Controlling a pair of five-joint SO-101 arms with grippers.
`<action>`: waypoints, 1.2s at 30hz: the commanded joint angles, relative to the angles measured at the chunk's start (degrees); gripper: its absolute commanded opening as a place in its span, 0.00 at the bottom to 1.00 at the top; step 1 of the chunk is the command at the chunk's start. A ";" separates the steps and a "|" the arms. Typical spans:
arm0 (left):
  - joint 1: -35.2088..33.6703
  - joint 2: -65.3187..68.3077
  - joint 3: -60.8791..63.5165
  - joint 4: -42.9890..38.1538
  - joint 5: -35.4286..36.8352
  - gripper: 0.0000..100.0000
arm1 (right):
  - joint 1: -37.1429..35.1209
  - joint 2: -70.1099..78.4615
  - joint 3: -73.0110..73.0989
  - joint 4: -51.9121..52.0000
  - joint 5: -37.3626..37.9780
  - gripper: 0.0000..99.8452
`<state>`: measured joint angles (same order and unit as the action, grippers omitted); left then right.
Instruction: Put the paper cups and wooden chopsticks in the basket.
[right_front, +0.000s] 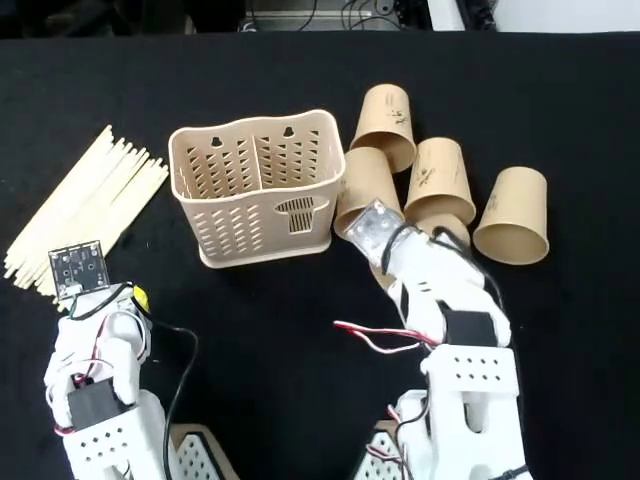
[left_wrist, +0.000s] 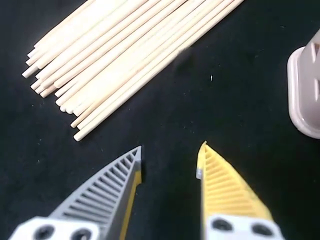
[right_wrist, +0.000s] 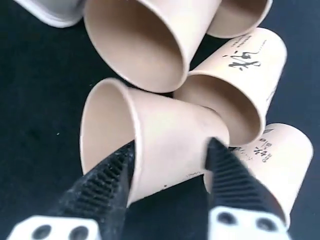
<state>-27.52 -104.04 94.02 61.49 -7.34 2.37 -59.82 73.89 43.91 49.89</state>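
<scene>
Straddling a tipped paper cup (right_wrist: 165, 132), right gripper (right_wrist: 171, 144) spread wide, left gripper (left_wrist: 170, 150) released near wooden chopsticks (left_wrist: 125, 55), basket (right_front: 258, 215) upright between.

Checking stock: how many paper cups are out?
5 paper cups, all right of the basket: one beside it, one behind that, one central, one outermost, one under the right pincer. Others may hide under the arm.
</scene>
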 joint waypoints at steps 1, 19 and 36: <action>0.31 -0.44 -0.13 -1.05 -0.26 0.18 | 0.62 -0.22 -0.84 -1.58 0.53 0.10; 0.40 -0.44 -0.04 -1.05 -0.35 0.18 | 0.53 -24.92 -21.41 25.85 -12.75 0.01; 1.27 -0.44 0.84 -1.41 -0.35 0.18 | -13.98 2.77 -59.38 26.64 -39.56 0.01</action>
<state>-27.52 -104.04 95.08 61.23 -7.52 -8.26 -64.92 23.69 71.34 11.47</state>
